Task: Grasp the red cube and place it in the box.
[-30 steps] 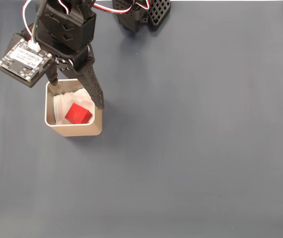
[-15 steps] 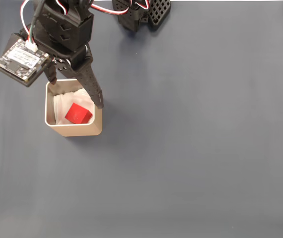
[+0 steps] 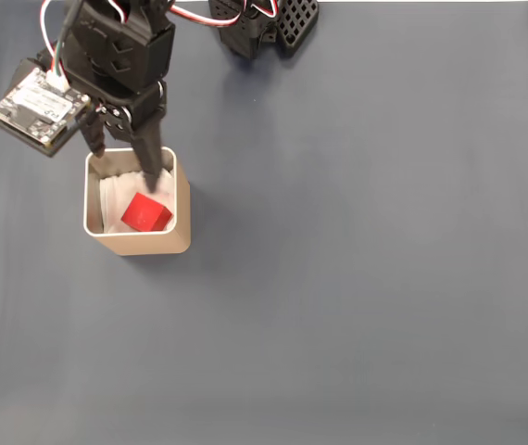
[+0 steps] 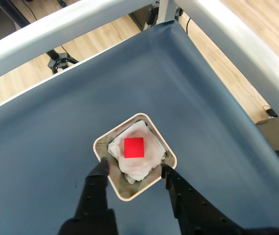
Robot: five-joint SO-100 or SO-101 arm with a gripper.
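Your gripper (image 3: 125, 162) hung over the back edge of the box (image 3: 182, 199) in the fixed view, jaws parted and holding nothing. In the wrist view you had the gripper (image 4: 134, 170) straddling the near corner of the box (image 4: 122, 193), one fingertip (image 4: 102, 168) at the rim on the left, the other at the rim on the right. The red cube (image 3: 145, 213) sat free inside the box on the crumpled white lining (image 3: 114, 199), clear of both fingers; wrist view showed the red cube (image 4: 134, 147) lying flat near the middle. Box stood on the dark blue table cover (image 3: 366, 260), with the arm base (image 3: 259, 23) at the top edge of the fixed view
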